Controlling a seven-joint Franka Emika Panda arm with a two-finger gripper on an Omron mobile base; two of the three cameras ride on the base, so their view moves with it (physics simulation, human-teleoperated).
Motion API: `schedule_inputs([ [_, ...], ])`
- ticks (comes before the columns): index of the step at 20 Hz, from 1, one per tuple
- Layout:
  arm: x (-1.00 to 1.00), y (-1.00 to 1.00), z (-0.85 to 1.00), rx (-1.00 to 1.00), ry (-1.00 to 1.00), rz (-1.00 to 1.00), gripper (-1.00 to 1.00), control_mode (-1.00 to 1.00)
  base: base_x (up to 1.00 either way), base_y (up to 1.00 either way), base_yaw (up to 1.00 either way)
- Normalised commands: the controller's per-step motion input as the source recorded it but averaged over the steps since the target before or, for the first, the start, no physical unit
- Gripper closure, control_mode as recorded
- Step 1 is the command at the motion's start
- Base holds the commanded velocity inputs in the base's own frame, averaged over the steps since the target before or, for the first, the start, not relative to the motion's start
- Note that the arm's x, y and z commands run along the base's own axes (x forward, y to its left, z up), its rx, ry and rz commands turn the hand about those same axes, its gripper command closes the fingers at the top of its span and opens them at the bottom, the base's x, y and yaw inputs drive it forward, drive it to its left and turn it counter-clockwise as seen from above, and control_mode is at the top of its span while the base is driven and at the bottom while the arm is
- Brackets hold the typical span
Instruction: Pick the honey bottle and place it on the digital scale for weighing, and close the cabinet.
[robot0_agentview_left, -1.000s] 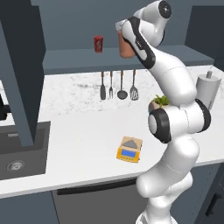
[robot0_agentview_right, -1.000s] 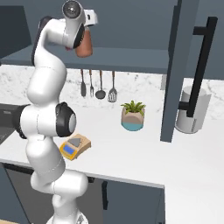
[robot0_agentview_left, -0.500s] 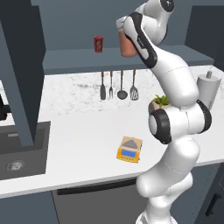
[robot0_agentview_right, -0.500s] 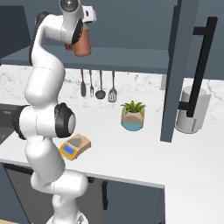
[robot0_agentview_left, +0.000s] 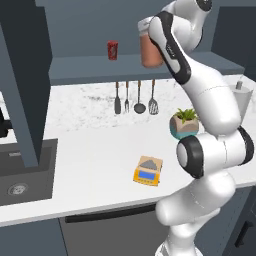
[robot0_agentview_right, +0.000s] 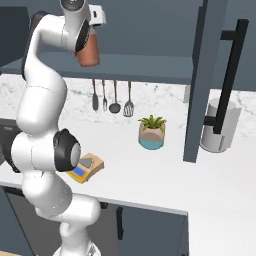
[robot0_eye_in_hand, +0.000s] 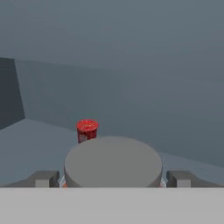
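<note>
Honey bottle (robot0_agentview_left: 150, 50) up at the shelf (robot0_agentview_left: 90, 67), grey lid (robot0_eye_in_hand: 113, 162) sitting right between the hand's (robot0_eye_in_hand: 113, 178) two fingertips, hand clamped on its sides, small red can (robot0_eye_in_hand: 87, 130) beyond, digital scale (robot0_agentview_left: 148, 171) down on the counter (robot0_agentview_left: 95, 145).

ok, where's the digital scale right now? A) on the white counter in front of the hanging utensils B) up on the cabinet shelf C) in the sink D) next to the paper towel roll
A: the digital scale lies flat on the counter, forward of the hanging utensils.
</note>
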Motion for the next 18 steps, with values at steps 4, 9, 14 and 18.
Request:
schedule_inputs([
  [4,-0.99,0.0,0.0,0.0,0.0,0.0,1.0,-1.0,0.0,0.0,0.0],
  [9,-1.0,0.0,-0.01,0.01,0.0,0.0,1.0,-1.0,0.0,0.0,0.0],
  [14,-1.0,0.0,-0.27,0.05,0.0,0.0,1.0,-1.0,0.0,0.0,0.0],
  [18,-1.0,-0.04,-0.5,0.11,0.0,0.0,1.0,-1.0,0.0,0.0,0.0],
])
